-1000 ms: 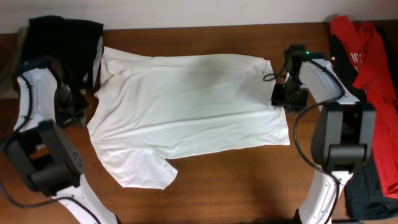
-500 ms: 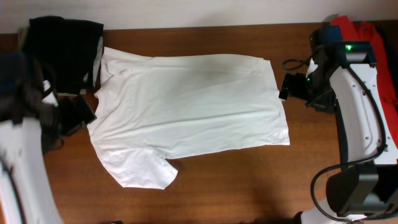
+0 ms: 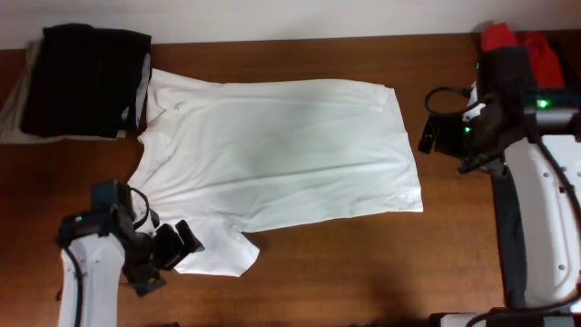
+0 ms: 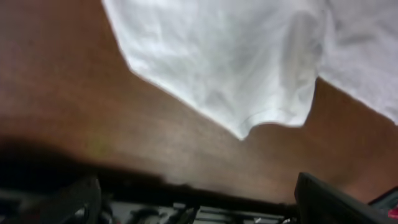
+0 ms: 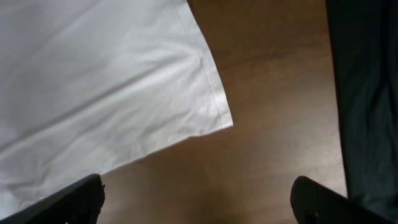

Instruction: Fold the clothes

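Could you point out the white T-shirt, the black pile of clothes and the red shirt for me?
white T-shirt [image 3: 272, 154]: overhead view, middle of its body.
black pile of clothes [image 3: 82, 77]: overhead view, top of the pile.
red shirt [image 3: 556, 56]: overhead view, its exposed upper part.

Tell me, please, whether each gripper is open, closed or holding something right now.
Left gripper: open, holding nothing, by the T-shirt sleeve.
Right gripper: open, holding nothing, near the T-shirt's hem corner.
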